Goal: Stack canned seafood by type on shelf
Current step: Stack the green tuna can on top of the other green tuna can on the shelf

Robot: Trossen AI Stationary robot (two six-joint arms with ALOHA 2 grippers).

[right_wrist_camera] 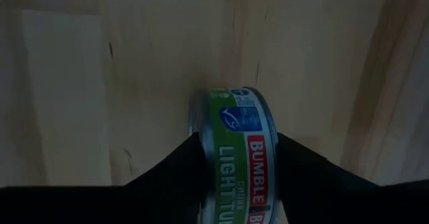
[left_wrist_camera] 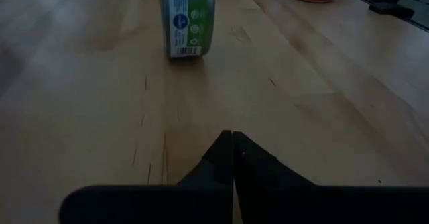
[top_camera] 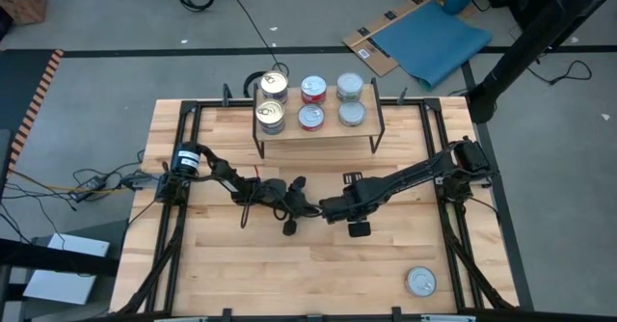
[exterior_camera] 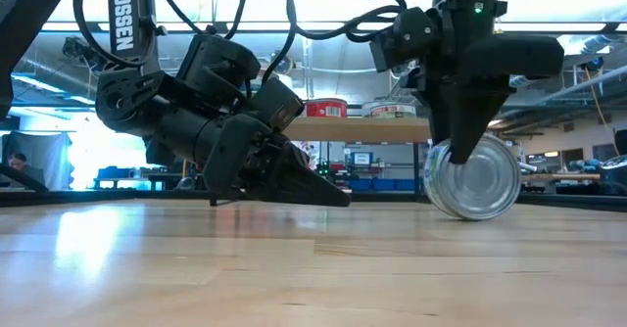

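Observation:
A green-labelled tin (right_wrist_camera: 234, 150) stands on its edge on the table in front of the shelf (top_camera: 328, 129). My right gripper (right_wrist_camera: 238, 138) comes down on it from above and is closing on it; the low view shows the same gripper (exterior_camera: 462, 151) and tin (exterior_camera: 485, 182). My left gripper (exterior_camera: 338, 198) lies low over the table, shut, pointing at the tin (left_wrist_camera: 186, 19) from the left with a gap between. On the shelf stand gold-topped tins (top_camera: 272, 100), red ones (top_camera: 311, 102) and silver ones (top_camera: 351, 100). My right gripper has the tin's two flat ends (right_wrist_camera: 196, 120) between its two fingers, near the top of the standing tin. The fingers point steeply down. The tin stands upright on its edge, with its lower rim (exterior_camera: 478, 216) on the table.
A loose silver-topped tin (top_camera: 420, 282) lies flat near the table's near right corner. Black frame rails (top_camera: 453, 245) run along the table's sides. Bare wood lies between the arms and the near edge.

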